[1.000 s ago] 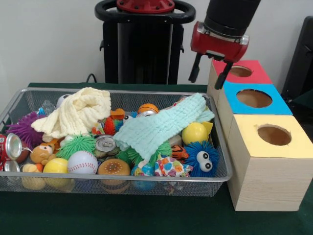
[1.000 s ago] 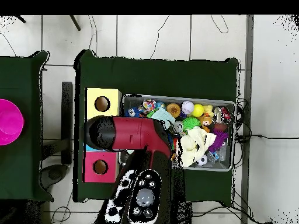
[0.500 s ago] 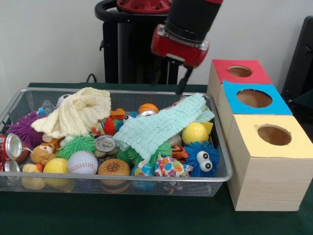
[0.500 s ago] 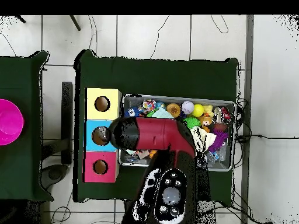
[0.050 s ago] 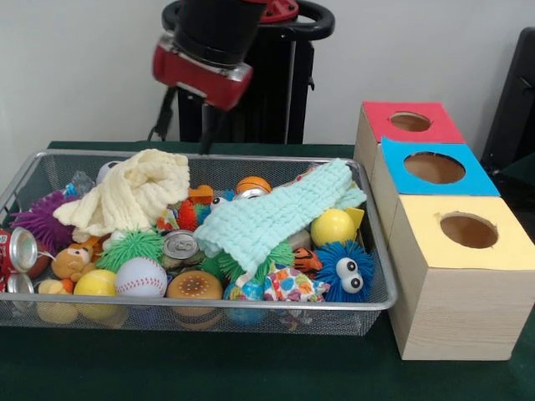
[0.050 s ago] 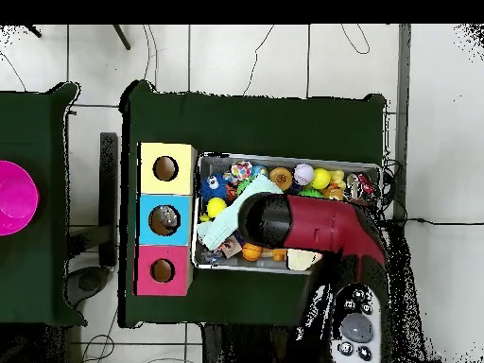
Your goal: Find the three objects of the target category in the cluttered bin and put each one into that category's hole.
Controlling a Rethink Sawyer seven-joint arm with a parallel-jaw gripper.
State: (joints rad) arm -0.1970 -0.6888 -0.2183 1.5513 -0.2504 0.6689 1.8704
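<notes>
Bin (image 5: 380,288) clutter, seen from the front, sits untouched on the green counter (image 5: 251,372) beside three boxes with holes (red, blue, yellow); the hand (image 5: 185,119), fingers spread and carrying nothing, has swung from above the blue box across to the bin's middle, above the cream cloth (image 5: 129,194). From overhead, the arm (image 6: 317,227) now covers the bin's middle rather than the boxes, which suggests a fresh search is starting and no target is yet picked.
</notes>
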